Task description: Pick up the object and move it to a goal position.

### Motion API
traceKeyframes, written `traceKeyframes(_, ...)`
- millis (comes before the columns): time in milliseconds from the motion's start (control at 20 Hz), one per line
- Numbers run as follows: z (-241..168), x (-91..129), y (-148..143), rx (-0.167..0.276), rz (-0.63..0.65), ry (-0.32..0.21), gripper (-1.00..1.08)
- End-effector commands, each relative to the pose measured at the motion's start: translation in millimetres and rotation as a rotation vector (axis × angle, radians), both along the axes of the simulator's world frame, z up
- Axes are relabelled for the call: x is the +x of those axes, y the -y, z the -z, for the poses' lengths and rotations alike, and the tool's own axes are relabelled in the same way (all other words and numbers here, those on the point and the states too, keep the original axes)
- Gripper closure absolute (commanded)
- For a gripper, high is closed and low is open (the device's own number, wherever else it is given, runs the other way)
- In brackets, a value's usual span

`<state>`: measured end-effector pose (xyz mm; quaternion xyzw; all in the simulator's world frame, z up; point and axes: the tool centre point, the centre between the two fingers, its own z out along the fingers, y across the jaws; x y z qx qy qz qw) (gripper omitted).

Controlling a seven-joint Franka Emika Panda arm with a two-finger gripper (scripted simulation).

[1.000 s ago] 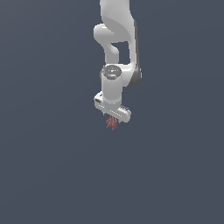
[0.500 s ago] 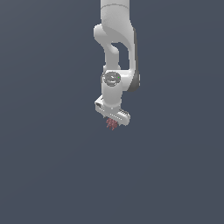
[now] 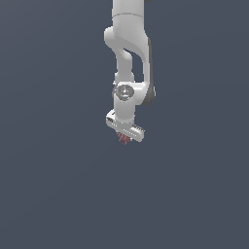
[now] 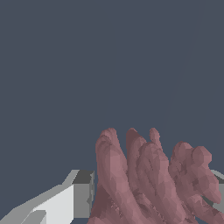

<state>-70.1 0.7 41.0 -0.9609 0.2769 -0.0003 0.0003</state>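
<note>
Dark-red lump sits between my pincer's fingers, directly under the wrist.

My pincer is clenched on the knobbly red lump. In the exterior view the lump pokes out just below the white finger bar, narrower than the bar. In the wrist view its bumpy lobes fill the space between a grey-white finger on one side and the edge of another at the far side, touching or very near both. The lobes point away from my palm, along my approach line. No goal marker is visible in either view, so I cannot tell which way the carry must go. Judgement: lump in hand, transport pending.
</note>
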Motion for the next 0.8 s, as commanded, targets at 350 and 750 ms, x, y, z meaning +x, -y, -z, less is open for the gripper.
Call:
traceKeyframes(350, 0.1, 0.1, -0.2, 0.0, 0.0, 0.0, 1.08)
traceKeyframes(750, -20.0, 27.7, 10.9, 0.005, -0.01, 0.082, 1.08)
